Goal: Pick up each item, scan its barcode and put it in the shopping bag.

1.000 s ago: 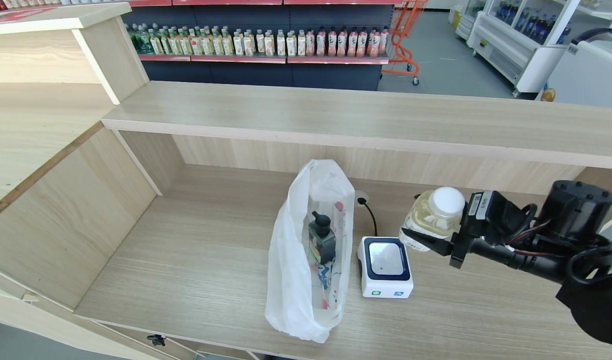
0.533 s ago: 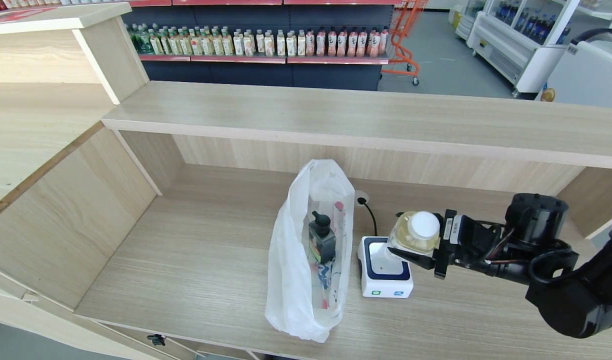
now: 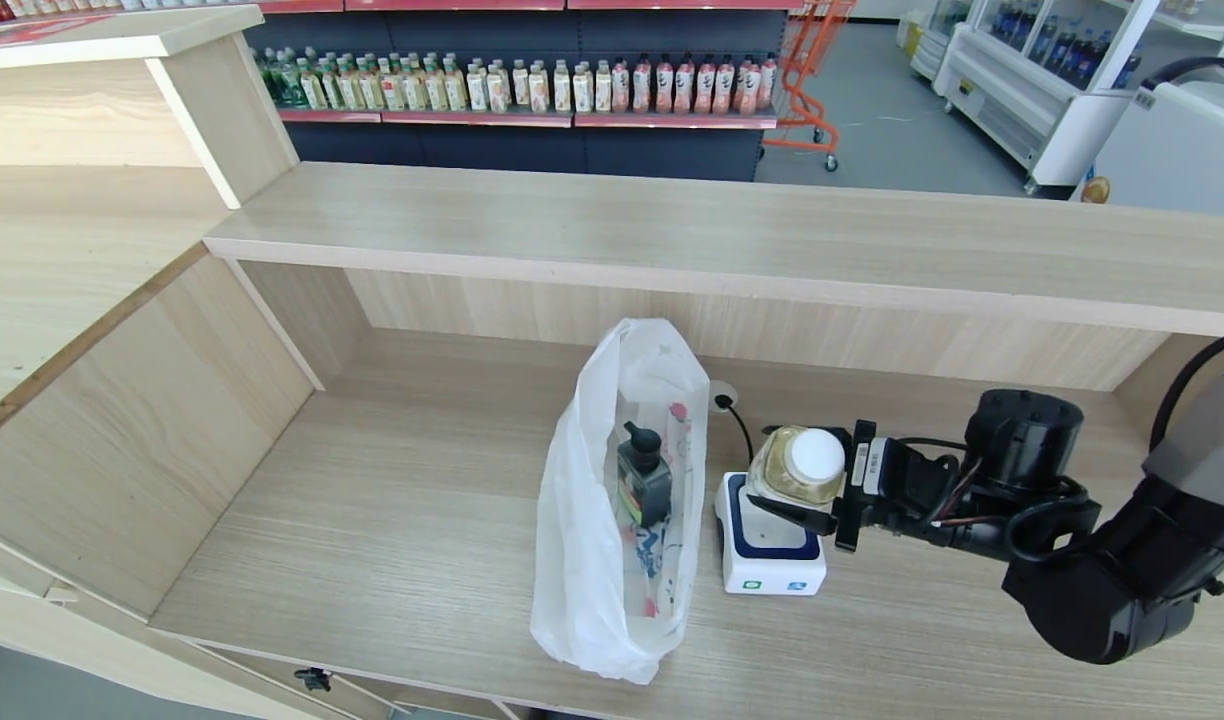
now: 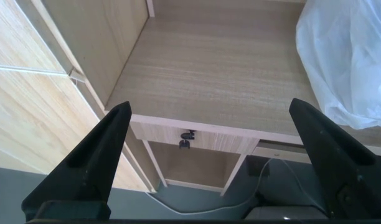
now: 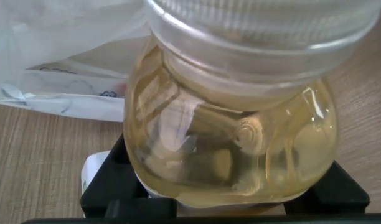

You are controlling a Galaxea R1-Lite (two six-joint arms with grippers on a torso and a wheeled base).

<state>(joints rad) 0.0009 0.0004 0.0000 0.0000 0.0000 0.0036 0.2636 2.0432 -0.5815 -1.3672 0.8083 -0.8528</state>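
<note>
Clear plastic bottle (image 3: 802, 462) of yellow liquid, clamped in the right gripper (image 3: 780, 472), hangs over the scanner (image 3: 772, 545) beneath it. A barcode turned away would not scan; the smooth round body might slip short of the bag (image 3: 592, 520) just past the gripper.

Clear white-capped bottle (image 3: 797, 468) of yellowish liquid hangs over scanner (image 3: 772, 572), beside white bag (image 3: 582, 520).

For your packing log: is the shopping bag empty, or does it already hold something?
Not empty. A dark pump bottle shows upright through the open top of the shopping bag.
</note>
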